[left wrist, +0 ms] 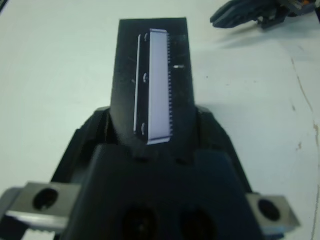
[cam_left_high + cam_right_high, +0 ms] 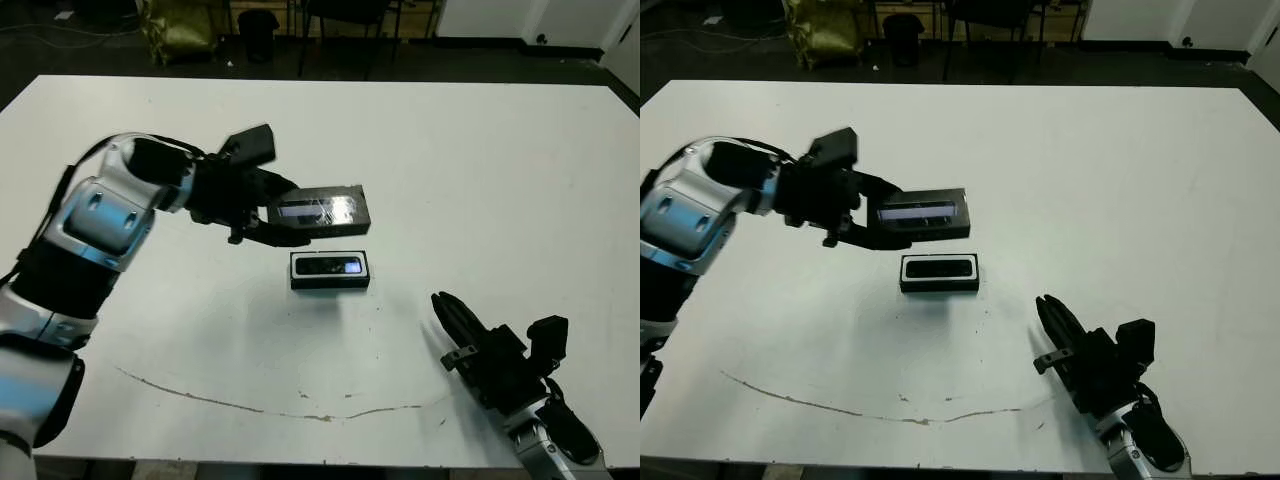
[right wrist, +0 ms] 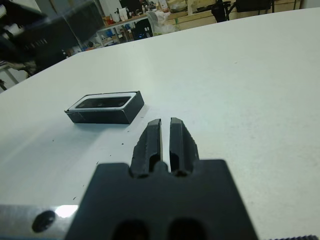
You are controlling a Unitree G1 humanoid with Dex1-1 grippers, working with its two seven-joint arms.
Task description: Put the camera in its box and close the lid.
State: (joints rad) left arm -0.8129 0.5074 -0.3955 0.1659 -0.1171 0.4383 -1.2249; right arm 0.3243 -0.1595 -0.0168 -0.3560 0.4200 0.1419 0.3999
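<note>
Right gripper (image 2: 447, 318) sat low at the near edge of the white table (image 2: 480, 160), fingers (image 3: 161, 140) pressed nearly together with only a thin slit between them, holding nothing. It rested on or just above the tabletop, well apart from the box (image 2: 330, 270) and pointing roughly toward it.

Box stood flat on the table near the middle — black walls, white lining visible along the rim. Camera (image 2: 331, 266) lay inside it, a dark glossy bar filling most of the tray's length.

Left gripper (image 2: 285, 222) was clamped on the lid (image 2: 322, 211), gripping one short end so the panel stuck out past the fingers. Lid was held in the air just behind and above the box, tilted, its pale glossy stripe facing up — not touching the box. Left wrist view showed the lid running straight out between the jaws, stripe along its length.

Thin brownish curved mark (image 2: 260, 408) crossed the table near the front edge.
</note>
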